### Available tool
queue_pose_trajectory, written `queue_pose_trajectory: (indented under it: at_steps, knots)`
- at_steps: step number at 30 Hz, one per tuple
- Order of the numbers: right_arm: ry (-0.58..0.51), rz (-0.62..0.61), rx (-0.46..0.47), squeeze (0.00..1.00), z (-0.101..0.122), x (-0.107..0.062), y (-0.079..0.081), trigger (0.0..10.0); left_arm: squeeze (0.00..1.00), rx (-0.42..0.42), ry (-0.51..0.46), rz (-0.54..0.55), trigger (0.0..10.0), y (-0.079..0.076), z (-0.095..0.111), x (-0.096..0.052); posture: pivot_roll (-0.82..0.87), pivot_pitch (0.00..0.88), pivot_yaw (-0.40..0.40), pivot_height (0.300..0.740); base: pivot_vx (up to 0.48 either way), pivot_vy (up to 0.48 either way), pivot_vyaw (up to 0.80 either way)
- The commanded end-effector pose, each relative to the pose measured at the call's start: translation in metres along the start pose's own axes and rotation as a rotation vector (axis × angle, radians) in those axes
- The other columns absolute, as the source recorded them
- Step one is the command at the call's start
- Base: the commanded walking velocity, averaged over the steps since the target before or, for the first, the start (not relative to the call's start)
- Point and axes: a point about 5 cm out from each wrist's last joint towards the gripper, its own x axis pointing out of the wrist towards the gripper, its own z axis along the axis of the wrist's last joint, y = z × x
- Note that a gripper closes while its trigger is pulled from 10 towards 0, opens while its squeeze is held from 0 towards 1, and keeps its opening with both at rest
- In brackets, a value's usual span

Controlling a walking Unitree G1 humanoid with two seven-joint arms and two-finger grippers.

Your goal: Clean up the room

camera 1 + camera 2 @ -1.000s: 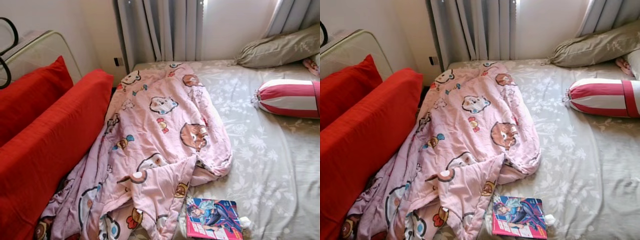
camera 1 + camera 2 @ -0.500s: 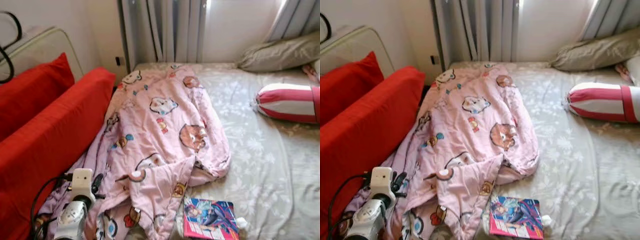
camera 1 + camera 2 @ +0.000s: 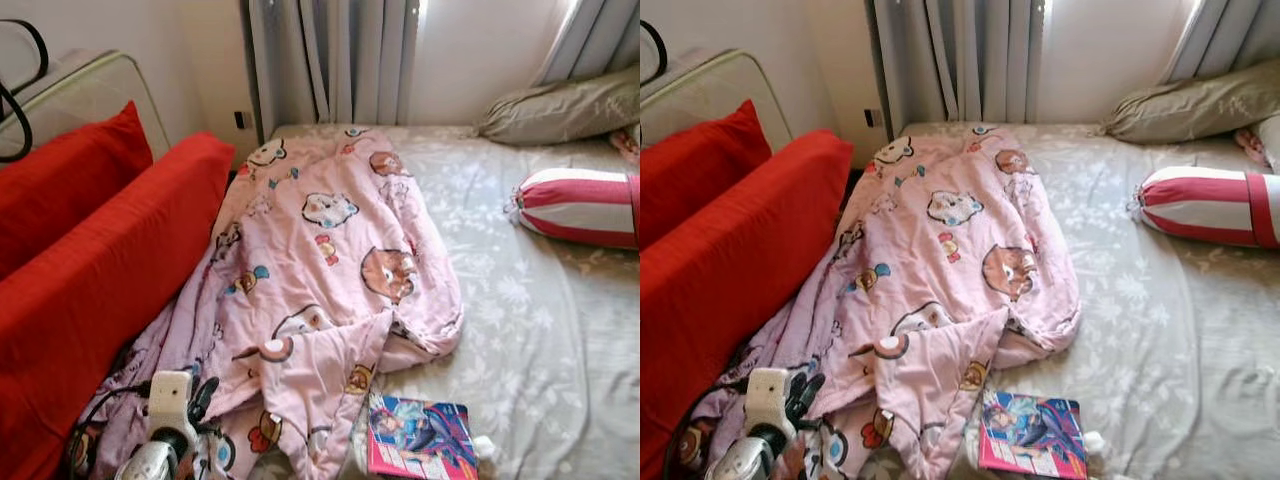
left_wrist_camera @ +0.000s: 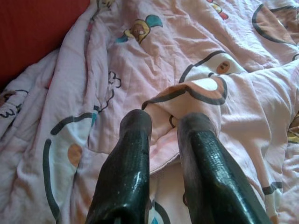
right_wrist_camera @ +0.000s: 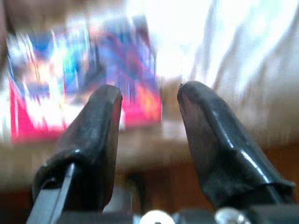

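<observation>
Pink cartoon blanket (image 3: pixel 320 290), soft and light, lies rumpled along the bed's (image 3: pixel 540 330) left edge; left gripper (image 4: pixel 163 126), jaws narrowly parted, hovers above the blanket.

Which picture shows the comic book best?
The left eye view: the comic book lies sharp and whole at the bed's near edge. The right eye view shows it too; the right wrist view blurs it beyond the right gripper.
</observation>
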Motion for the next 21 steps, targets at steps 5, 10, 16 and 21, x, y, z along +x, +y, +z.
queue_pose_trajectory:
  at_steps: [5,10,16,21]
  knots:
    - [-0.417,-0.036,-0.082,0.0,0.108,0.031,-0.009,10.0,0.0,0.008,-0.071,-0.034,10.0,-0.005,0.014,0.005,0.04,0.0,0.028,0.74,0.0,0.0,0.0]
    - [-0.493,-0.043,-0.111,0.0,0.116,0.027,-0.005,10.0,0.0,0.009,-0.095,-0.045,10.0,-0.008,0.019,0.006,0.04,0.0,0.037,0.74,0.0,0.0,0.0]
    - [-0.533,-0.001,-0.068,0.0,0.107,0.005,0.0,10.0,0.0,-0.009,-0.182,-0.048,10.0,-0.008,0.034,-0.001,0.02,0.0,0.038,0.74,0.0,0.0,0.0]
    - [-0.472,0.009,-0.003,0.0,0.094,0.006,0.0,10.0,0.0,-0.016,-0.211,-0.063,10.0,-0.013,0.041,0.0,0.0,0.0,0.055,0.74,0.0,0.0,0.0]
